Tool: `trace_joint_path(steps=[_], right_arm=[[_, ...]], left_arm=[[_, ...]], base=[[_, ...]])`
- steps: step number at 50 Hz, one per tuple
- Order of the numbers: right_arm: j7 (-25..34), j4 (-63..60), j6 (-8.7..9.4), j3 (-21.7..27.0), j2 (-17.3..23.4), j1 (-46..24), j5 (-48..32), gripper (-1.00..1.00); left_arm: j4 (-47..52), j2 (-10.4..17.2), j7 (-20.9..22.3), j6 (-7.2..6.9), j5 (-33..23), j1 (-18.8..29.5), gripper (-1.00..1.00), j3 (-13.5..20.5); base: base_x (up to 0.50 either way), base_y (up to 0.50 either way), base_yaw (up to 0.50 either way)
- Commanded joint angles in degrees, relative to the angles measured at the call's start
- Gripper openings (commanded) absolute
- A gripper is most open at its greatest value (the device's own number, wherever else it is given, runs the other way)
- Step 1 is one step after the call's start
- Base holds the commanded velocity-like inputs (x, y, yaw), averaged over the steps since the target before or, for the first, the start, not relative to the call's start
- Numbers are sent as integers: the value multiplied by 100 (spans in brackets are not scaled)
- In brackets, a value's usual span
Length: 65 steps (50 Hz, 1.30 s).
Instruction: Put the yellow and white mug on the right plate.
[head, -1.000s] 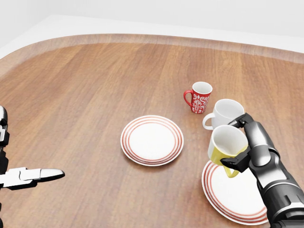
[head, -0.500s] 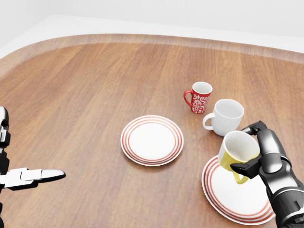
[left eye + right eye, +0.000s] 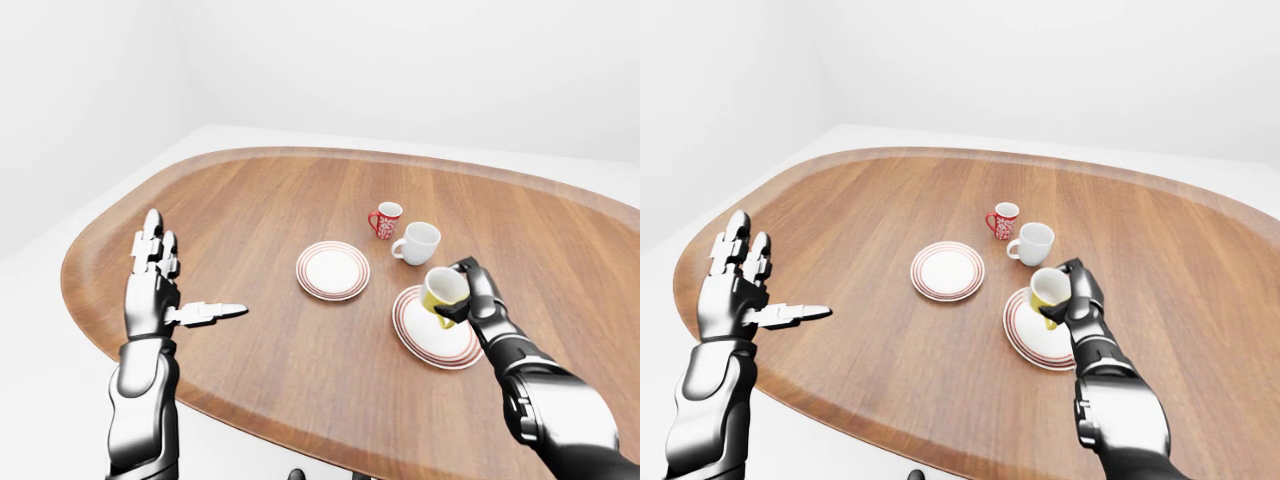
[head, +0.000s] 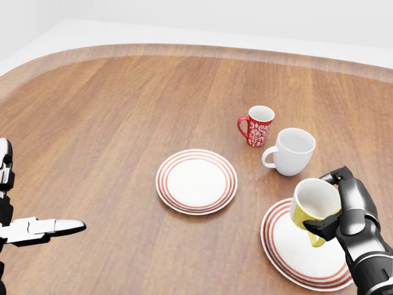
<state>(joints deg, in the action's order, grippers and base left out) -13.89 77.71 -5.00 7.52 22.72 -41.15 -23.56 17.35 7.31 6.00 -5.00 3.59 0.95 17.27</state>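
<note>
My right hand (image 4: 334, 209) is shut on the yellow and white mug (image 4: 314, 204), holding it tilted just above the right plate (image 4: 295, 255), a white plate with red rings at the lower right of the head view. The mug's handle points down toward the plate. In the left-eye view the mug (image 3: 440, 288) hangs over the plate (image 3: 430, 335). My left hand (image 3: 165, 295) is open and empty at the left, fingers spread, above the table's left edge.
A second red-ringed plate (image 4: 196, 181) lies at the middle of the wooden table (image 4: 110, 123). A red patterned mug (image 4: 258, 126) and a plain white mug (image 4: 290, 151) stand just above the right plate in the head view.
My right hand has carried the yellow and white mug rightward and down, from beside the white mug to over the right plate. The left hand has not moved.
</note>
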Motion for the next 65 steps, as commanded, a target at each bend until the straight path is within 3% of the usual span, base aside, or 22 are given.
trace_joint_path(steps=[1, 46, 64, 65], right_arm=[[-351, 10, 0, 55, -6, 39, -459, -100], [-893, 68, 0, 74, -74, 202, -817, -100], [-714, 65, 0, 150, -92, 194, -719, -100], [-647, 63, 0, 167, -99, 189, -677, 87]], left_arm=[[-14, -7, 3, 0, -14, -1, 100, -16], [22, -13, 3, 0, -24, -17, 100, -16], [8, -13, 4, 0, -31, -5, 100, -28], [7, -11, 6, 0, -28, -1, 100, -26]], base=[[0, 0, 0], [0, 0, 0], [0, 0, 0], [0, 0, 0]])
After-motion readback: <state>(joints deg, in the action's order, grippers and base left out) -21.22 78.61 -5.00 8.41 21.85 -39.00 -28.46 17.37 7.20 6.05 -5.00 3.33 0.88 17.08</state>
